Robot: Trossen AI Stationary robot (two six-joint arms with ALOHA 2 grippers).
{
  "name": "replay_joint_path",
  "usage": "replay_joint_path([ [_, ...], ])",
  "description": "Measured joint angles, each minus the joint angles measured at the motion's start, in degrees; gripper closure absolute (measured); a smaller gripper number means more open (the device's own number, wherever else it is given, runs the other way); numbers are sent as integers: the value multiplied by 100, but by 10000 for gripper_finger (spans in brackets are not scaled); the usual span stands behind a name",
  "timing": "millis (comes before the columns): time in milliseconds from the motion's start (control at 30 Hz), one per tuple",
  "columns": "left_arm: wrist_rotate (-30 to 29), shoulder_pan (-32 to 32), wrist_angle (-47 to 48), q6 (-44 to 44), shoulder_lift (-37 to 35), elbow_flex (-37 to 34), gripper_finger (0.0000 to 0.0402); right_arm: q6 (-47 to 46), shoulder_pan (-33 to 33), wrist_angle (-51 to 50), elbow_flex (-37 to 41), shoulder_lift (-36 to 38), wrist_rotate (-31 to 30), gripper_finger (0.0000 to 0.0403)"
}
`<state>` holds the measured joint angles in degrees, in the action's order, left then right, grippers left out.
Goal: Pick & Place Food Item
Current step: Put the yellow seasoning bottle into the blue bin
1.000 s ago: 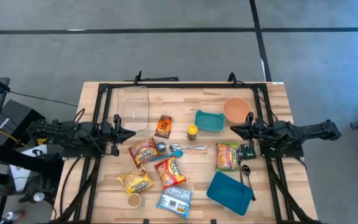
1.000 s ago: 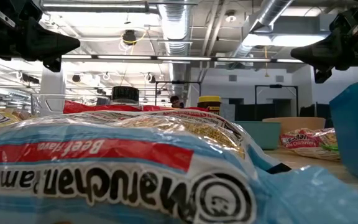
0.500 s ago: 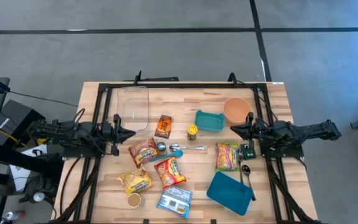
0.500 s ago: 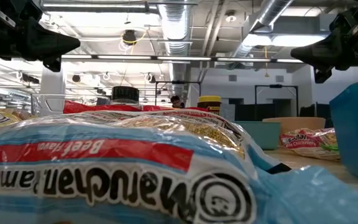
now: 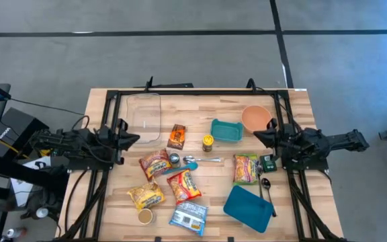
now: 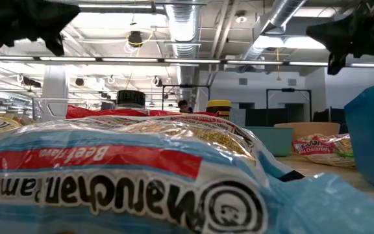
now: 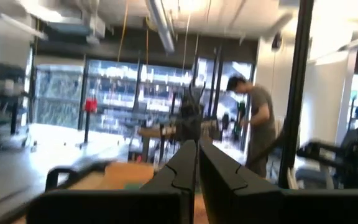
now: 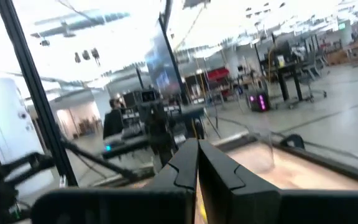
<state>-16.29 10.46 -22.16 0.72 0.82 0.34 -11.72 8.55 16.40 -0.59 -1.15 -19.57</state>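
Note:
Several food packets lie flat on the wooden table (image 5: 294, 101): a red noodle packet (image 5: 155, 163), another (image 5: 185, 185), a yellow one (image 5: 146, 195), a blue one (image 5: 189, 217), a green-edged one (image 5: 246, 168) and a small dark orange one (image 5: 176, 136). A yellow-lidded jar (image 5: 208, 142) stands upright among them. My left gripper (image 5: 136, 139) is at the table's left edge, shut and tipped upward, holding nothing (image 7: 196, 149). My right gripper (image 5: 256, 133) is at the right edge, also shut, tipped upward and holding nothing (image 8: 197, 149).
A clear tub (image 5: 144, 115), a teal tub (image 5: 226, 130) and an orange bowl (image 5: 255, 118) stand along the far half. A blue-teal tub (image 5: 248, 208), a black spoon (image 5: 266, 185), a metal spoon (image 5: 203, 160) and a small cup (image 5: 145, 216) lie nearer. People stand in the room behind.
Both grippers have tipped their fingertips upward and risen a little above the table's side edges, staying shut. Nothing on the table has moved.

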Motion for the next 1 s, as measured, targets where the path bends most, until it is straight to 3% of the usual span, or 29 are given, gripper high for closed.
replay_joint_path([
  [333,-25,1,-888,-477,-2,1,389,161,-8,-128,-731,0,-113,395],
  [700,-25,1,-1080,-477,245,1,389,-94,-5,-2722,-2196,-532,-2556,401],
  [1000,-23,0,-1568,-477,601,0,389,-676,-5,-4078,-3323,-2021,-2703,402],
])
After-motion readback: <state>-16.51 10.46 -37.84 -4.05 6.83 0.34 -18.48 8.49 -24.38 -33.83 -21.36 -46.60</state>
